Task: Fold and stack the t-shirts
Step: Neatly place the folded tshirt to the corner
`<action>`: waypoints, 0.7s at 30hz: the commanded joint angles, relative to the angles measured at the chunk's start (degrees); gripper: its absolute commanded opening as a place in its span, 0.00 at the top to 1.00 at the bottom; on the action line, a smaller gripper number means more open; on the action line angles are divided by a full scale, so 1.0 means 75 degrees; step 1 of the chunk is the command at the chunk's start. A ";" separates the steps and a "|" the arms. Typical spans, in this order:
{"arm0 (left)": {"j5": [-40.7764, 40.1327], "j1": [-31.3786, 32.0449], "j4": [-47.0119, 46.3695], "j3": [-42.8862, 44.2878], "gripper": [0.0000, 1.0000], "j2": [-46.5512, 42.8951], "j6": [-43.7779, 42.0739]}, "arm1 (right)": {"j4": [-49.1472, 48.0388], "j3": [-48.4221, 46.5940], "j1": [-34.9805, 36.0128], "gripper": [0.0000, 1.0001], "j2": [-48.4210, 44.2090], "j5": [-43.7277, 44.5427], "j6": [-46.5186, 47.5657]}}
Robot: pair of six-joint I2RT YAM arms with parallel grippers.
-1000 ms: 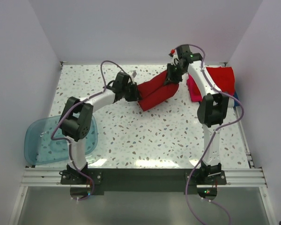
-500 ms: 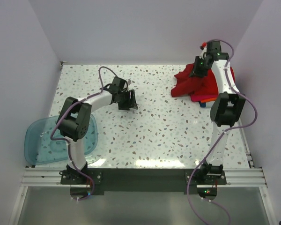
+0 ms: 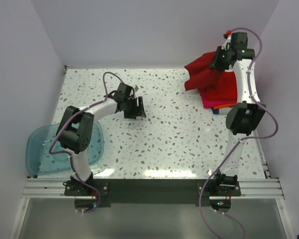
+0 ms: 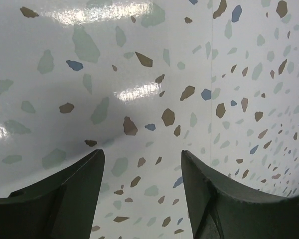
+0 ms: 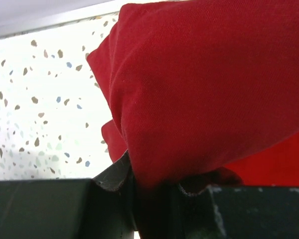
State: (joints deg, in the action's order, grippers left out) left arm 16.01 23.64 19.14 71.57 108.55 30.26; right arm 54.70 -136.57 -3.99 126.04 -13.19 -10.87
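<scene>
The dark red t-shirt (image 3: 202,72) hangs bunched from my right gripper (image 3: 221,59), which is shut on it, raised over the far right of the table. In the right wrist view this cloth (image 5: 204,89) fills the centre and right of the frame and is pinched between the jaws of the gripper (image 5: 154,184). Below it lies a stack of folded t-shirts (image 3: 223,92): bright red on top, with magenta and orange edges showing. My left gripper (image 3: 137,108) stands open over bare table at centre left, with nothing between its fingers (image 4: 74,189).
A translucent blue plastic tub (image 3: 40,149) hangs over the table's near left edge beside the left arm's base. White walls close in the table on the left, back and right. The speckled tabletop (image 4: 149,74) lies under the left gripper.
The left gripper let go of the dark red shirt and opened, staying at centre left. The right arm carried the shirt right and upward, to above the stack.
</scene>
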 commanded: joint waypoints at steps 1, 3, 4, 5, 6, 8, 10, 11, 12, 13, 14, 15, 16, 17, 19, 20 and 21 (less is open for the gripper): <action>0.0010 -0.0011 -0.0020 -0.0225 0.32 -0.0691 -0.0109 | -0.0027 -0.0237 -0.0510 1.00 -0.0609 -0.0256 0.0043; -0.0049 -0.0023 -0.0008 -0.0401 0.32 -0.0855 -0.0109 | -0.0051 -0.0154 -0.0780 1.00 -0.0645 -0.0304 0.0137; -0.0060 -0.0011 -0.0032 -0.0460 0.32 -0.0914 -0.0109 | -0.0051 -0.0084 -0.0931 1.00 -0.0657 -0.0327 0.0230; -0.0060 -0.0023 -0.0044 -0.0519 0.32 -0.0950 -0.0097 | -0.0132 -0.0048 -0.1014 1.00 -0.0657 -0.0327 0.0289; -0.0060 -0.0011 -0.0044 -0.0612 0.32 -0.1020 -0.0097 | -0.0144 -0.0013 -0.1108 1.00 -0.0633 -0.0339 0.0313; -0.0060 -0.0023 -0.0055 -0.0695 0.32 -0.1079 -0.0086 | -0.0168 -0.0071 -0.1354 1.00 -0.0540 -0.0467 0.0360; -0.0084 -0.0011 -0.0055 -0.0835 0.32 -0.1161 -0.0051 | -0.0238 -0.0072 -0.1565 1.00 -0.0516 -0.0526 0.0407; -0.0096 -0.0011 -0.0055 -0.0871 0.32 -0.1196 -0.0039 | -0.0285 -0.0083 -0.1635 1.00 -0.0481 -0.0573 0.0418; -0.0107 -0.0011 -0.0067 -0.0975 0.32 -0.1266 -0.0015 | -0.0297 -0.0130 -0.1694 1.00 -0.0458 -0.0620 0.0430; -0.0131 -0.0011 -0.0079 -0.1023 0.32 -0.1290 -0.0015 | -0.0285 -0.0165 -0.1811 1.00 -0.0411 -0.0678 0.0442; -0.0119 -0.0011 -0.0079 -0.1081 0.32 -0.1325 -0.0015 | -0.0274 -0.0200 -0.1858 1.00 -0.0341 -0.0760 0.0454; -0.0131 -0.0011 -0.0079 -0.1163 0.32 -0.1372 -0.0004 | -0.0250 -0.0224 -0.1905 1.00 -0.0294 -0.0784 0.0465; -0.0142 -0.0011 -0.0079 -0.1199 0.31 -0.1395 0.0008 | -0.0238 -0.0224 -0.1940 1.00 -0.0282 -0.0784 0.0535; -0.0154 -0.0011 -0.0079 -0.1234 0.31 -0.1419 0.0020 | -0.0227 -0.0201 -0.1952 1.00 -0.0258 -0.0773 0.0594; -0.0154 0.0000 -0.0067 -0.1304 0.31 -0.1477 0.0020 | -0.0238 -0.0061 -0.1953 1.00 -0.0211 -0.0714 0.0699; -0.0166 0.0001 -0.0055 -0.1316 0.31 -0.1489 0.0020 | -0.0296 0.0021 -0.1976 1.00 -0.0211 -0.0691 0.0700; -0.0178 0.0001 -0.0032 -0.1305 0.31 -0.1501 0.0008 | -0.0332 0.0103 -0.1976 1.00 -0.0211 -0.0621 0.0700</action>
State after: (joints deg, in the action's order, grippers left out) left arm 15.11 23.64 19.05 62.08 100.38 30.44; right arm 54.76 -136.18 -18.61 125.16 -16.60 -7.49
